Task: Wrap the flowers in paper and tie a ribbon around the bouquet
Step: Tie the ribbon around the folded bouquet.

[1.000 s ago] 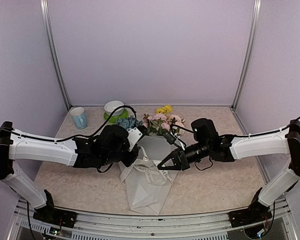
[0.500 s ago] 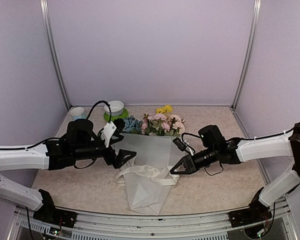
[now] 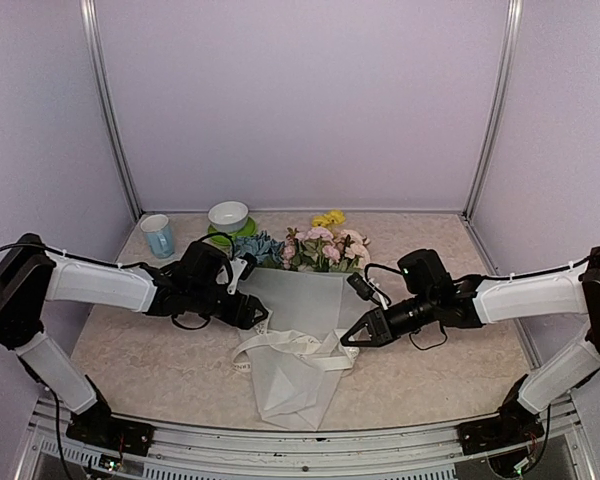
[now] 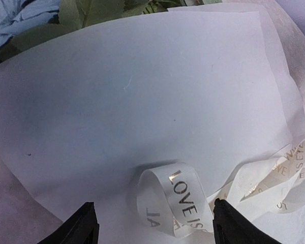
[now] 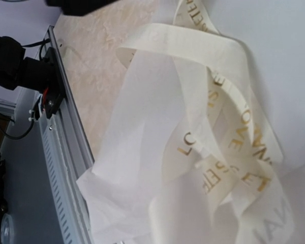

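Top external view: the table bears the bouquet at its middle. Its long axis runs far to near, with the blooms toward the back wall and the narrow folded end toward the arms' bases. The paper spreads wide under the flowers and tapers nearward. The ribbon lies crosswise over the paper's lower half, looping out at both sides.

The left gripper hangs at the paper's left edge, just above the ribbon's left loop. In the left wrist view its fingers stand wide apart, with a lettered loop of ribbon between them and untouched.

The right gripper is pinched to a point at the ribbon's right end. I cannot tell whether it nips the strip.
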